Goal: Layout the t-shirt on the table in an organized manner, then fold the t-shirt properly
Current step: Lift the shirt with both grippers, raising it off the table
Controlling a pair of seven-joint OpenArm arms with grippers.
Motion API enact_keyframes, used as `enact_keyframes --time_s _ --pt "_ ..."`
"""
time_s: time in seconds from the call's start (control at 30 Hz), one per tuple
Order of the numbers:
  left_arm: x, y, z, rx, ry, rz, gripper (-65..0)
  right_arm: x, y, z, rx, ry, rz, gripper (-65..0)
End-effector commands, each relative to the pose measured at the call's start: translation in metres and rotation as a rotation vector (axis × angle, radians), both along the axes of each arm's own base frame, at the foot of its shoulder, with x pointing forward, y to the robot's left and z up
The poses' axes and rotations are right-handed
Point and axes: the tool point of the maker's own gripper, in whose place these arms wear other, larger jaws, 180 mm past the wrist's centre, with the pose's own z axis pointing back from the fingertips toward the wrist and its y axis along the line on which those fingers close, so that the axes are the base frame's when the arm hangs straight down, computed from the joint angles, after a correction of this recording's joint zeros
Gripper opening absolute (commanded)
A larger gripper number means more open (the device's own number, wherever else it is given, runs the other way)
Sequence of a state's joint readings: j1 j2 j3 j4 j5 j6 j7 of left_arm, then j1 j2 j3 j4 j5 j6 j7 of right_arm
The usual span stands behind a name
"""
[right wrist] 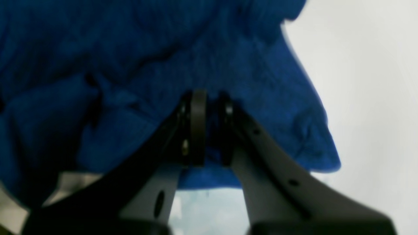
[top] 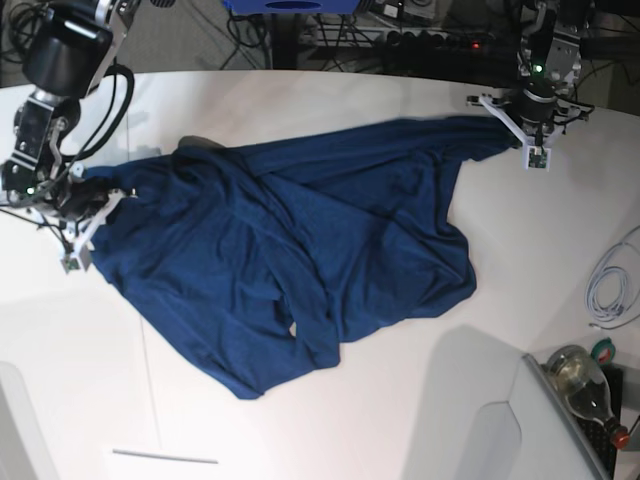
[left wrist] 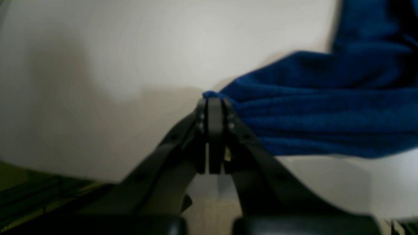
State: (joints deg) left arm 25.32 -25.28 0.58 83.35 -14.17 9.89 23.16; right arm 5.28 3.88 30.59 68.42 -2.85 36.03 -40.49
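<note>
The table [top: 330, 420], a broad white top with a curved far edge, fills most of the base view. Across its middle lies the t-shirt [top: 300, 260], dark navy, rumpled and spread in a slanting band, with folds bunched through its centre and one corner drawn out toward each arm.

At that view's right, the left gripper [left wrist: 214, 104] is clenched on a thin edge of the t-shirt, jaws pressed together with the cloth pulled into ridges beside them. At that view's left, the right gripper [right wrist: 209, 107] pinches a fold of the t-shirt, a narrow gap between the jaws filled with fabric.

Near the lower right corner a grey bin [top: 560, 420] stands beside the table; a clear bottle [top: 585, 380] with a red cap lies in it. A coiled white cable [top: 610, 285] rests on the table's right side.
</note>
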Motion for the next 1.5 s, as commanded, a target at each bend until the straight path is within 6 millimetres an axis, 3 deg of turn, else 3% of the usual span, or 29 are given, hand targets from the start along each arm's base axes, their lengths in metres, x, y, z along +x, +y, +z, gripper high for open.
enact_keyframes --time_s 0.0,0.07,0.17,0.33,0.5,0.67,0.7,0.87,0.97,1.1,1.27,1.37,1.47 --pt "0.01 0.01 0.005 0.028 -0.025 0.005 -65.0 0.014 -0.018 0.009 -0.025 -0.032 -0.032 -59.3" --pt "0.02 0.019 0.001 0.039 -0.025 0.029 -65.0 0.015 -0.025 -0.002 -0.014 0.004 -0.077 -59.3" --pt "0.043 0.024 -0.003 0.045 -0.035 0.044 -65.0 0.035 -0.03 -0.006 0.011 -0.022 -0.124 -59.3" --pt "0.111 -0.006 -0.009 0.019 -0.066 -0.012 -65.0 0.076 -0.05 -0.002 0.054 -0.049 -0.223 -59.3" --pt "0.178 -0.025 0.01 -0.017 -0.149 0.007 -65.0 0.103 -0.086 0.014 0.028 -0.107 -0.346 -59.3" --pt "0.193 -0.039 0.036 -0.049 -0.163 0.001 -65.0 0.1 -0.111 0.021 -0.01 -0.114 -0.374 -59.3" --pt "0.189 -0.046 0.04 -0.058 -0.172 -0.016 -65.0 0.093 -0.115 0.018 -0.014 -0.106 -0.383 -59.3" --pt "0.158 -0.04 0.067 -0.083 -0.207 0.009 -65.0 0.074 -0.126 0.018 -0.072 -0.13 -0.362 -59.3" --pt "0.133 -0.039 0.079 -0.09 -0.216 0.02 -65.0 0.067 -0.111 0.024 -0.092 -0.155 -0.296 -59.3" --pt "0.086 -0.038 0.071 -0.088 -0.167 0.025 -65.0 0.047 -0.096 0.033 -0.135 -0.144 -0.235 -59.3" --pt "0.033 -0.051 0.057 -0.103 -0.082 -0.001 -65.0 0.025 -0.079 0.04 -0.17 -0.144 -0.2 -59.3" --pt "0.014 -0.056 0.053 -0.109 -0.049 -0.009 -65.0 0.012 -0.067 0.039 -0.172 -0.14 -0.189 -59.3" --pt "0.007 -0.057 0.048 -0.11 -0.029 -0.01 -65.0 0.003 -0.06 0.043 -0.179 -0.153 -0.183 -59.3"
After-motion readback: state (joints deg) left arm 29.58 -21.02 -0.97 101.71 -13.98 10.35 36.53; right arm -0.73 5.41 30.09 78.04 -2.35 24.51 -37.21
